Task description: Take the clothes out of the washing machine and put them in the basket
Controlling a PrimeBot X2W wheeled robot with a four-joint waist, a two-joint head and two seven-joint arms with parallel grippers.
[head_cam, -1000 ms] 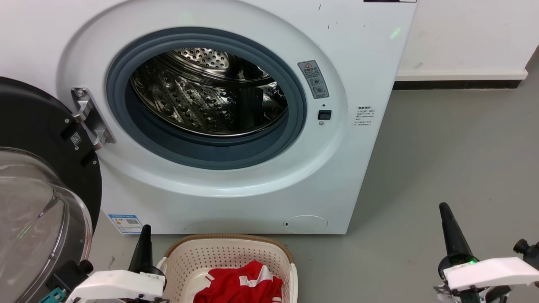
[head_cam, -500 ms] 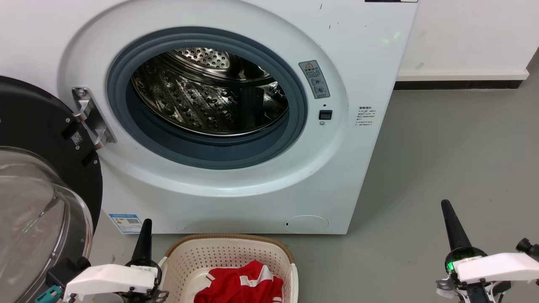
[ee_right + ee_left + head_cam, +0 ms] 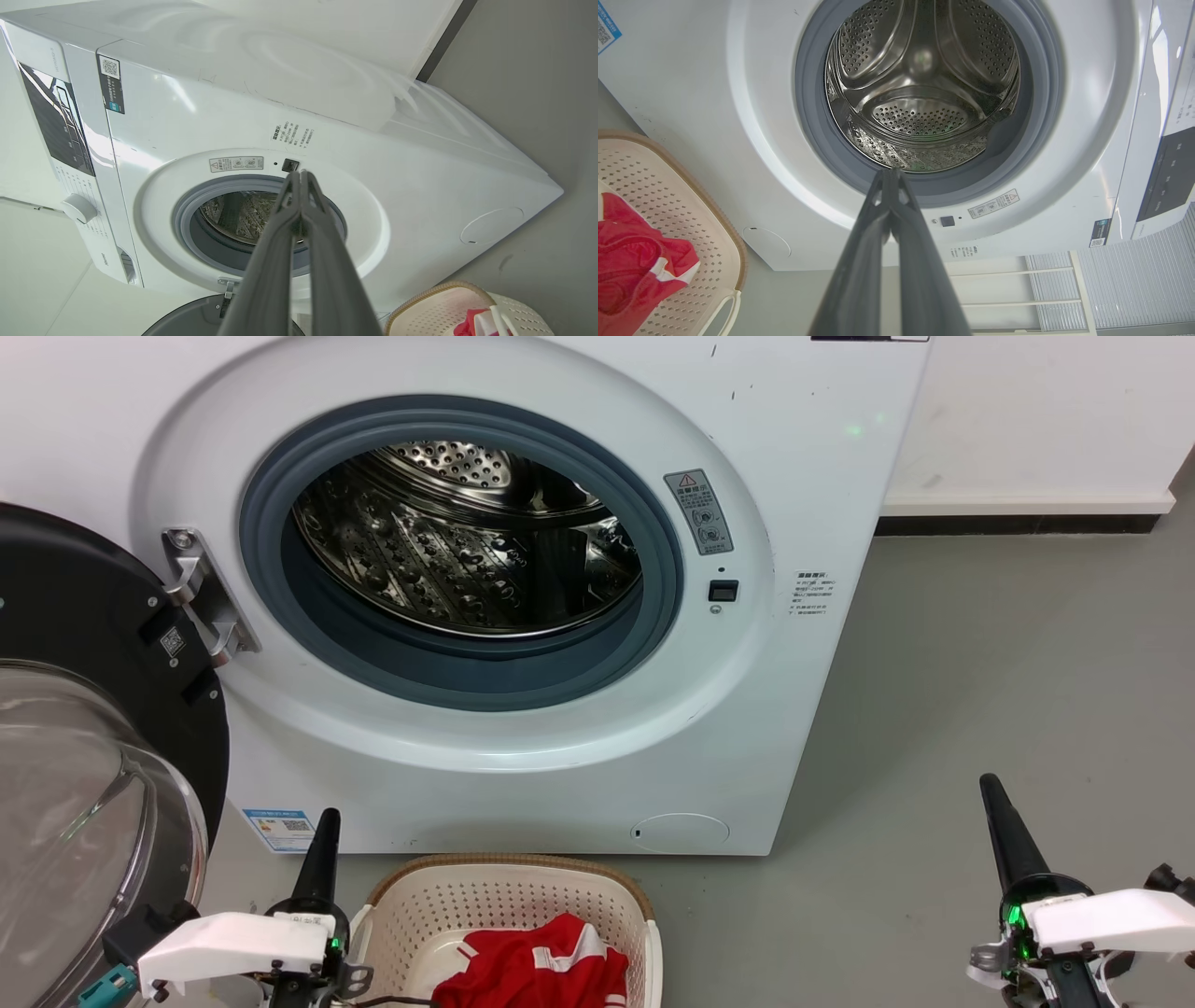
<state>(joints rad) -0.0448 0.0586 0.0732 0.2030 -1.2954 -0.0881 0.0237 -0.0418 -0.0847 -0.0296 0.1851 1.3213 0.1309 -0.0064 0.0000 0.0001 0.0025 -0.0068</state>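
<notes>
Red clothes [image 3: 541, 971] inside basket [image 3: 509, 864] rim; left gripper [image 3: 891, 173], right gripper [image 3: 302, 173] pressed together, off washing machine [image 3: 822, 476].

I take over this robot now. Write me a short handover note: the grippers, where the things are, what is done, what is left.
Left gripper: shut, empty, low beside the basket.
Right gripper: shut, empty, above the floor, right of the washing machine.
Red clothes lie in the basket, which stands on the floor before the machine; the door is open.
Done: the drum shows no clothes where visible.
Left: likely nothing; check the drum's front bottom, hidden behind the grey seal.
</notes>
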